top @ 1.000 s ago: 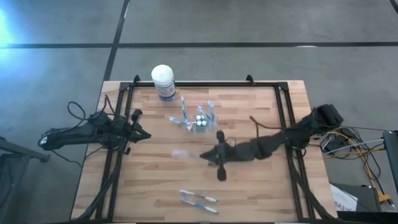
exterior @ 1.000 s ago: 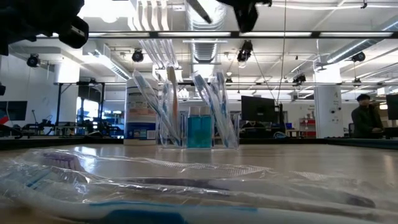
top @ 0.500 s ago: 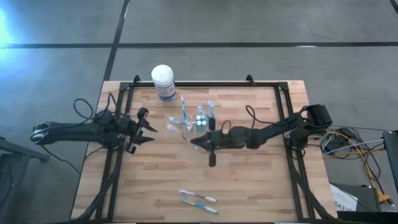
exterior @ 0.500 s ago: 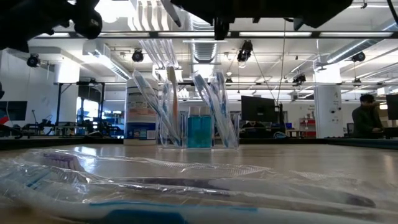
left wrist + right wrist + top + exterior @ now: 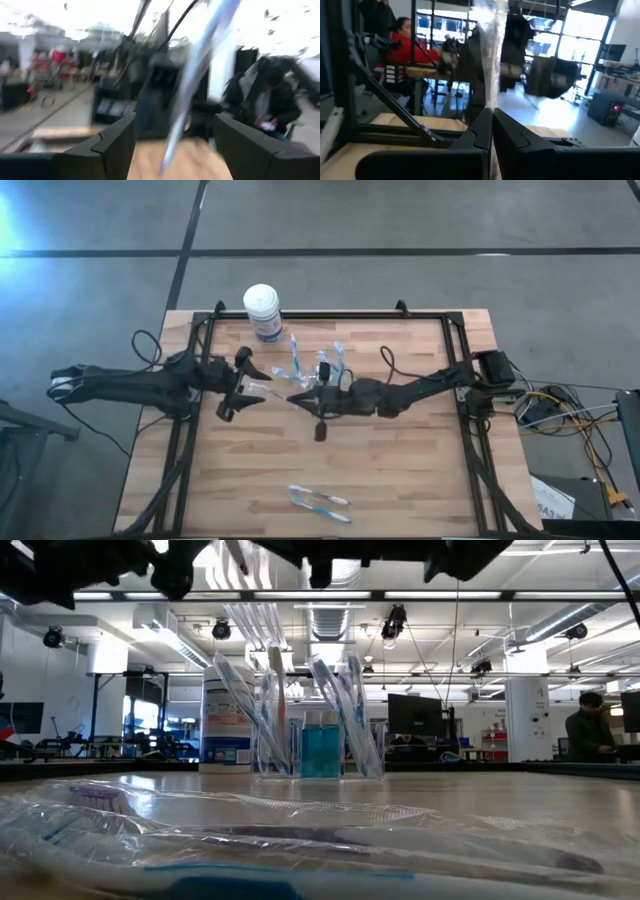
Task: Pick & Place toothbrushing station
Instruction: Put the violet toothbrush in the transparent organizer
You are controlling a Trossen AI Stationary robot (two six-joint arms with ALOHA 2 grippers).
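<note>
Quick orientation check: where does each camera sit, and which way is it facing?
High: overhead, straight down on the table; both arms show.
Low: tabletop height, facing the cup; arms overhead.
Left wrist: past open left gripper, wrapped toothbrush between its fingers.
Right wrist: past right gripper, shut on the wrapped toothbrush.
Shared: high and low both show the cup.

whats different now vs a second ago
The left gripper has swung in from the table's left edge toward the middle and opened wide. The right gripper, shut on a wrapped toothbrush, has moved left to meet it. The cup of toothbrushes, the white-lidded tub and the two toothbrushes near the front edge stayed put.
</note>
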